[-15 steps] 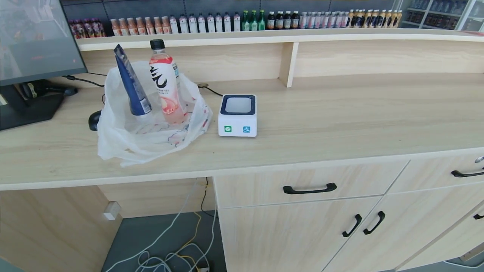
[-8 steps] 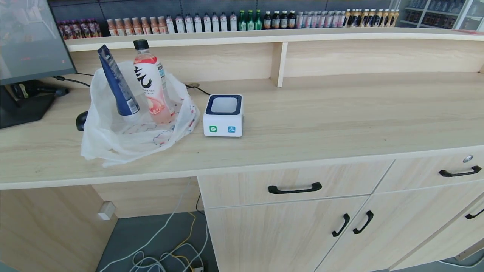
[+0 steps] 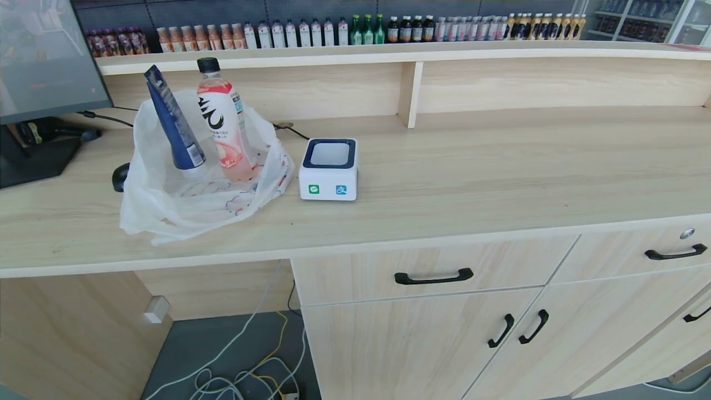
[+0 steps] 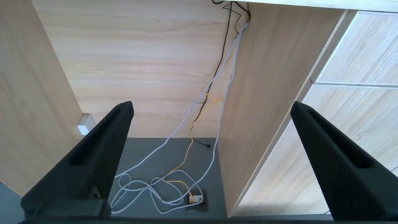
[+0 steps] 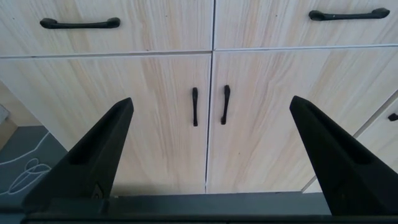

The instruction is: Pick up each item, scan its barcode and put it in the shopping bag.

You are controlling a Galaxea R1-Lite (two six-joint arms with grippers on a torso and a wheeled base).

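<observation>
A translucent white shopping bag (image 3: pixel 166 208) sits open on the wooden counter at the left. Inside it stand a pink drink bottle (image 3: pixel 222 122) with a black cap and a dark blue tube (image 3: pixel 173 129) leaning beside it. Right of the bag is the white barcode scanner box (image 3: pixel 329 169) with a dark-rimmed window on top. My left gripper (image 4: pixel 211 158) hangs open below the counter, facing the open recess with cables on the floor. My right gripper (image 5: pixel 208 155) is open too, facing the cabinet doors (image 5: pixel 208 112), with nothing between its fingers.
A monitor (image 3: pixel 44 55) and a black handheld scanner (image 3: pixel 61 133) stand at the counter's far left, with a black mouse (image 3: pixel 119 176) by the bag. A raised shelf (image 3: pixel 411 53) runs along the back. Drawers and doors with black handles (image 3: pixel 433 276) sit below.
The head camera has swung, so the whole scene sits a little further left than one second ago. The bag, bottle, tube and scanner have not moved on the counter.
</observation>
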